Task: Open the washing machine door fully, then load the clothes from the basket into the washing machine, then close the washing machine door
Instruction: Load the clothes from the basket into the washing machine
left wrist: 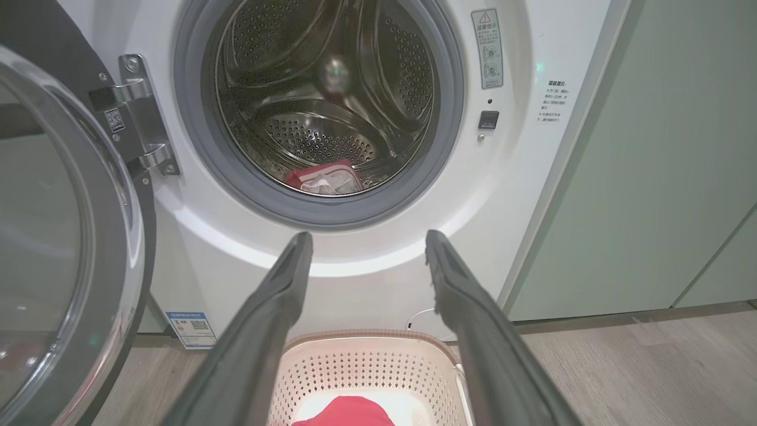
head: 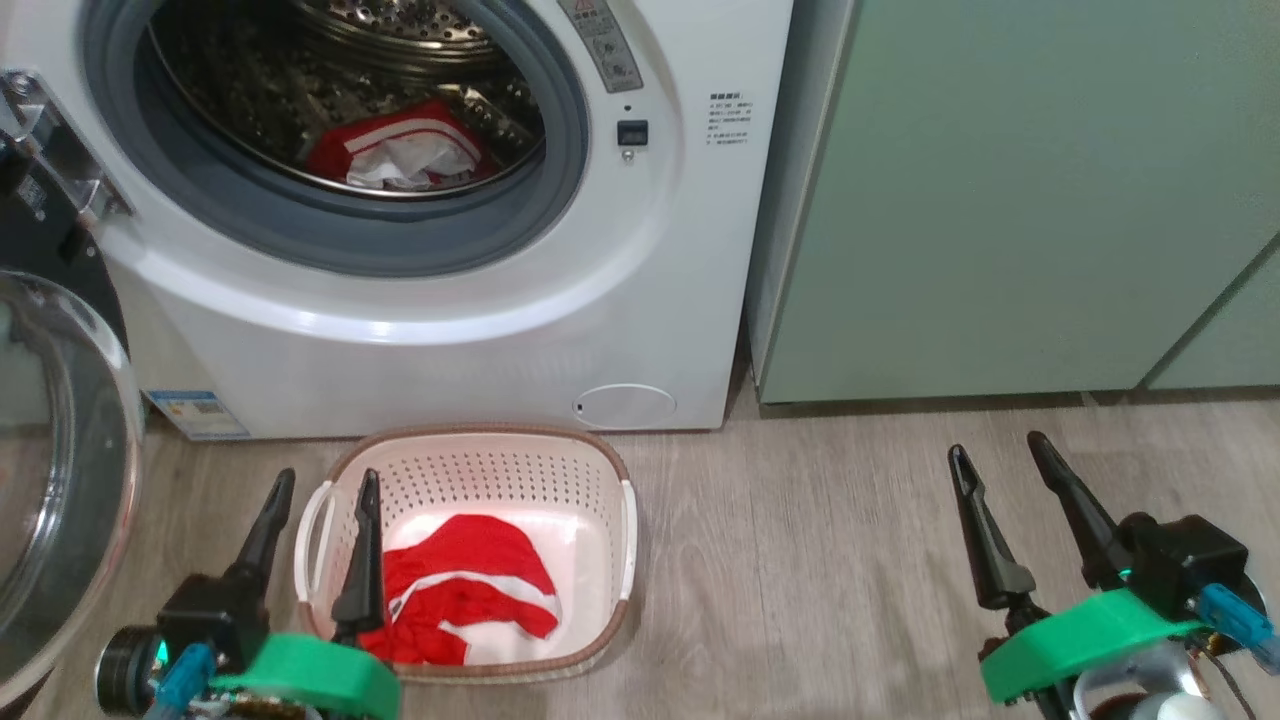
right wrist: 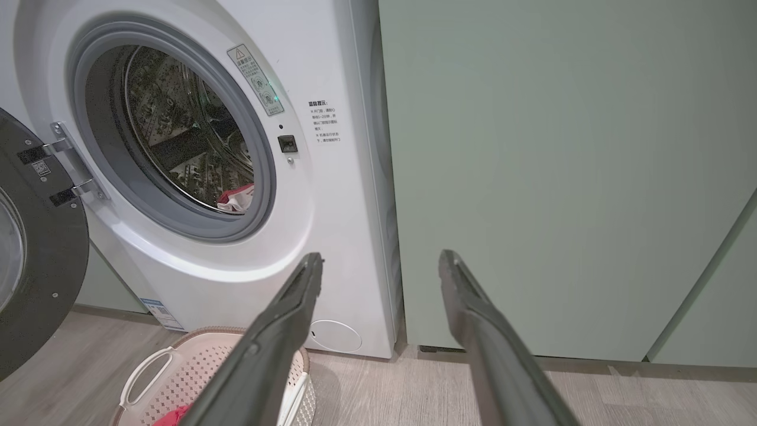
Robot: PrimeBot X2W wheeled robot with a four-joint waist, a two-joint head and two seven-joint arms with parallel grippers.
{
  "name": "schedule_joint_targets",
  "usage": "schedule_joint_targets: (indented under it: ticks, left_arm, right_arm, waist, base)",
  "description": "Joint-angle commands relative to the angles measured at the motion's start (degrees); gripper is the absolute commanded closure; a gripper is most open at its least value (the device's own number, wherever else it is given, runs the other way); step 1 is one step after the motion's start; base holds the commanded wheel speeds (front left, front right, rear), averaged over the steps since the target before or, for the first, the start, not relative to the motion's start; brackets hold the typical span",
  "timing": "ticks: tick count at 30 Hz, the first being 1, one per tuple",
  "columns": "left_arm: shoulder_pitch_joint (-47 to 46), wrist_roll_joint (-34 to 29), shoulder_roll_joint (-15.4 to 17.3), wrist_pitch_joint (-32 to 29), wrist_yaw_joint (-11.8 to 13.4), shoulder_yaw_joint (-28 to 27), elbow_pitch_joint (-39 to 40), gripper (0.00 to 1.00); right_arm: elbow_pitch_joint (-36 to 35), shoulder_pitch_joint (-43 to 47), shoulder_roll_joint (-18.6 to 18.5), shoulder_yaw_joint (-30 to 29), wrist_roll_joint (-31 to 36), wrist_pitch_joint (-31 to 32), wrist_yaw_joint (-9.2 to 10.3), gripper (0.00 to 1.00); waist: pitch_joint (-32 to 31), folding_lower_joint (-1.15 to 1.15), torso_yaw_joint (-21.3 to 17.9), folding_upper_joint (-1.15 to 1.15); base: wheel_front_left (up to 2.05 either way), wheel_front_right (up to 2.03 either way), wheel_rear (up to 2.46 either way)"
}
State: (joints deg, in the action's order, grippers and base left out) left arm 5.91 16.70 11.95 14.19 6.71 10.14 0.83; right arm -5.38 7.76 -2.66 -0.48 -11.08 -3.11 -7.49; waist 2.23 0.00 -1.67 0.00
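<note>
The floor (head: 830, 560) is pale grey-brown wood-look planking, its boards running front to back. The washing machine (head: 400, 370) stands on it, with the pale green cabinets (head: 1000, 200) just beside it on the right. The basket (head: 480, 480) sits on the planks close in front of the machine, below its round cap (head: 625, 406).

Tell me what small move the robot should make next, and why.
Probably lower the open left gripper into the cream perforated plastic basket, onto the bright red white-striped garment lying there. The round black-ringed glass door already stands open, another red garment sits in the dimpled steel drum, and the left gripper, holding nothing, is the one nearest the basket.
</note>
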Motion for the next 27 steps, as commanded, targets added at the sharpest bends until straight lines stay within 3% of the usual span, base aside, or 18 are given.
schedule_joint_targets:
  ticks: [1, 6, 13, 22, 25, 27]
  left_arm:
    - [-3.67, 0.24, 0.63, 0.56, 0.17, -1.99, 2.1, 0.0]
    - [-7.17, 0.62, 0.78, -0.13, -0.56, -1.58, 1.59, 0.0]
    - [-18.05, 2.09, 1.6, -3.58, -2.78, -1.38, -5.05, 0.0]
    - [-34.77, 6.52, 2.11, -9.77, -8.71, -0.83, -25.89, 0.0]
    - [-37.77, 7.35, 2.03, -11.44, -9.54, -0.71, -31.56, 0.0]
    - [-41.88, 8.35, 2.31, -13.42, -10.59, -0.67, -39.48, 0.0]
  right_arm:
    - [-2.37, -2.4, -0.21, 1.42, 0.18, -0.64, 0.0, 0.0]
    - [-3.14, -3.61, -0.21, 1.74, -0.19, -0.95, 0.0, 0.0]
    - [-4.11, -7.27, -0.21, 2.46, -0.27, -2.15, 0.0, 0.0]
    - [-3.64, -13.46, -0.21, 4.65, -0.62, -4.65, 0.0, 0.0]
    - [-3.23, -14.84, -0.21, 5.28, -0.75, -5.38, 0.0, 0.0]
    - [-2.37, -16.65, -0.21, 6.27, -1.26, -6.56, 0.0, 0.0]
  waist:
    - [0.57, 0.0, -0.04, 0.0]
    - [4.28, 0.0, -0.14, 0.0]
    - [12.97, 0.0, -0.95, 0.0]
    - [25.32, 0.0, -3.71, 0.0]
    - [27.92, 0.0, -4.59, 0.0]
    - [31.66, 0.0, -6.05, 0.0]
  base:
    - [0.0, 0.0, 0.0]
    - [0.0, 0.0, 0.0]
    - [0.0, 0.0, 0.0]
    - [0.0, 0.0, 0.0]
    - [0.0, 0.0, 0.0]
    - [0.0, 0.0, 0.0]
